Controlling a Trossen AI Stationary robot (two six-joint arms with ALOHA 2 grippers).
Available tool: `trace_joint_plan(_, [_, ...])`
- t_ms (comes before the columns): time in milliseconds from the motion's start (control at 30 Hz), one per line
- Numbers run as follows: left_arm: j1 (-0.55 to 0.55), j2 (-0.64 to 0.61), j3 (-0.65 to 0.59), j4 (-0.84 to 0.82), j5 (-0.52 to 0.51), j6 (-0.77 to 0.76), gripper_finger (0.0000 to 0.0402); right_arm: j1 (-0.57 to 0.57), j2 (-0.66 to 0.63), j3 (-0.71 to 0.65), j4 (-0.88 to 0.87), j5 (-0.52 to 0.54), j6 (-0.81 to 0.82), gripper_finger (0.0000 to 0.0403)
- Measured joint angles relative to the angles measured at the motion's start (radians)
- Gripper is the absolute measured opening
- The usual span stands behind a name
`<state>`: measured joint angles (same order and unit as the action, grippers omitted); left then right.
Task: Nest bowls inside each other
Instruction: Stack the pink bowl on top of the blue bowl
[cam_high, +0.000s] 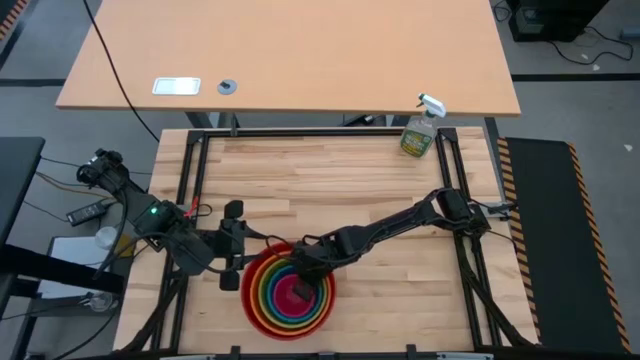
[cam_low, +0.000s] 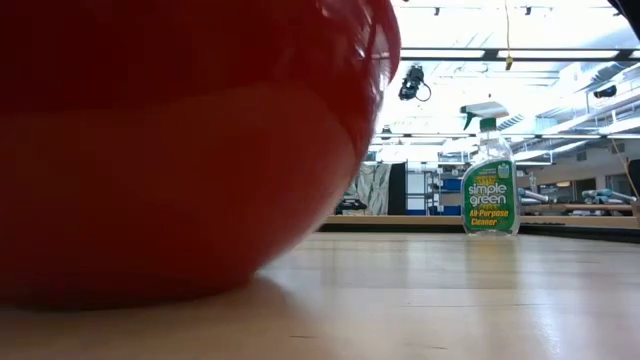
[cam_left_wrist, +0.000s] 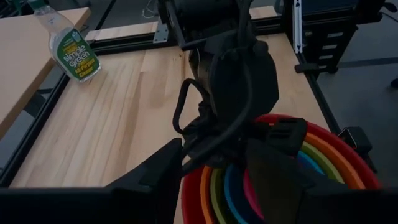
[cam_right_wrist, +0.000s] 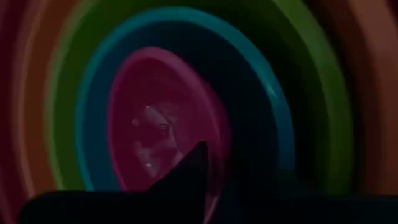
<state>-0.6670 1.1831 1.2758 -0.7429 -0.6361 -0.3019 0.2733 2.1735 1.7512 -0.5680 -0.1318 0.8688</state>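
Note:
Five bowls sit nested at the table's near edge, left of centre: red (cam_high: 248, 300) outermost, then orange (cam_high: 258, 285), green (cam_right_wrist: 62, 93), blue (cam_right_wrist: 87, 124) and pink (cam_right_wrist: 155, 124) in the middle. The red bowl (cam_low: 180, 150) rests on the tabletop by its base. My right gripper (cam_high: 300, 288) reaches down into the stack from the right, right over the pink bowl. My left gripper (cam_high: 238, 246) hangs open just left of the red bowl's rim, holding nothing.
A green-labelled spray bottle (cam_high: 420, 130) stands at the table's far right corner. Black frame rails (cam_high: 190, 200) run along the left and right sides. A light desk (cam_high: 300, 60) lies beyond the far edge. Bare wood stretches across the table's far half.

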Motion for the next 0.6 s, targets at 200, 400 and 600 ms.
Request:
trace_joint_plan(200, [0.0, 0.0, 0.0, -0.013, 0.001, -0.006, 0.018, -0.002, 0.001, -0.001, -0.005, -0.001, -0.005, 0.0127])
trace_joint_plan(400, [0.0, 0.0, 0.0, -0.015, 0.001, -0.006, 0.018, -0.007, 0.0, -0.001, -0.001, -0.023, -0.001, 0.0141])
trace_joint_plan(600, [0.0, 0.0, 0.0, -0.014, 0.001, -0.004, 0.018, -0.025, -0.023, -0.001, -0.01, -0.072, 0.039, 0.014])
